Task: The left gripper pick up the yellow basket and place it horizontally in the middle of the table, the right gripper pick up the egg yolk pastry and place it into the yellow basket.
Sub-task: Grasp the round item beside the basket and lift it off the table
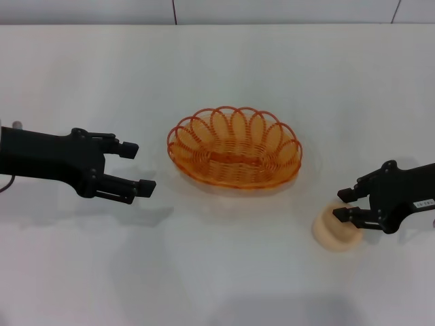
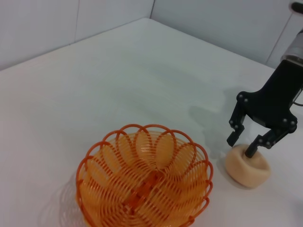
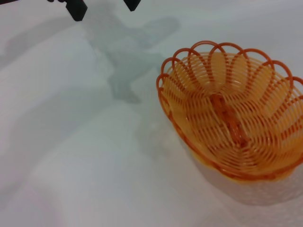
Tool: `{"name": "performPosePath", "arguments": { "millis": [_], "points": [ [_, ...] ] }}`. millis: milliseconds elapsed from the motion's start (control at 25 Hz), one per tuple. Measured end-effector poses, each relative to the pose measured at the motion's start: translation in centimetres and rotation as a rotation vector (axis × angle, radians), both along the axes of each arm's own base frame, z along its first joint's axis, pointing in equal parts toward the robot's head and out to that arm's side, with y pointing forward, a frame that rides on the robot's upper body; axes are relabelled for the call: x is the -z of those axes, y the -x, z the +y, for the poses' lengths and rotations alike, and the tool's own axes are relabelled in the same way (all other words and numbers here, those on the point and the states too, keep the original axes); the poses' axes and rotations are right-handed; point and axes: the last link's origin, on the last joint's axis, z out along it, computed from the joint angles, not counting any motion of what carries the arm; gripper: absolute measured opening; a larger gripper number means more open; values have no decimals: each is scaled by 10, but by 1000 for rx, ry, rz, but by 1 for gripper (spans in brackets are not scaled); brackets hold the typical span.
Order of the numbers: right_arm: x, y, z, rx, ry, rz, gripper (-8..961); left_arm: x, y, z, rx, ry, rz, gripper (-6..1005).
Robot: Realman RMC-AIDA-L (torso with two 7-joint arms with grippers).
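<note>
The yellow basket (image 1: 234,146) lies lengthwise across the middle of the white table (image 1: 217,285) and is empty; it also shows in the left wrist view (image 2: 144,184) and the right wrist view (image 3: 232,113). My left gripper (image 1: 139,168) is open and empty, a little to the left of the basket; its fingertips (image 3: 75,8) show far off in the right wrist view. The egg yolk pastry (image 1: 333,234) sits on the table at the right front. My right gripper (image 1: 340,205) is open, with its fingertips at the top of the pastry (image 2: 247,166); it also shows in the left wrist view (image 2: 241,145).
A grey wall (image 1: 272,10) runs along the table's far edge. Bare tabletop lies in front of the basket and behind it.
</note>
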Motion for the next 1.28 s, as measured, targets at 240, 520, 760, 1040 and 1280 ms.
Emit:
{"name": "performPosePath", "arguments": {
  "millis": [240,520,760,1040,1280],
  "points": [
    [2,-1,-1,1,9,-5,292,0,-1,1,3,-4,1,891],
    [4,-1,-2,-7,13,-17,277,-1,-1,1,2,-11,-4,891],
    [2,3,-1,-23,12,-19,213,-1,0,1,-2,-13,-7,891],
    [-5,12,-2,-53,2,-10,63,-1,1,0,-4,-13,-5,891],
    [-26,47,0,-129,-62,51,32,-4,10,-5,-19,-12,8,891]
  ]
}}
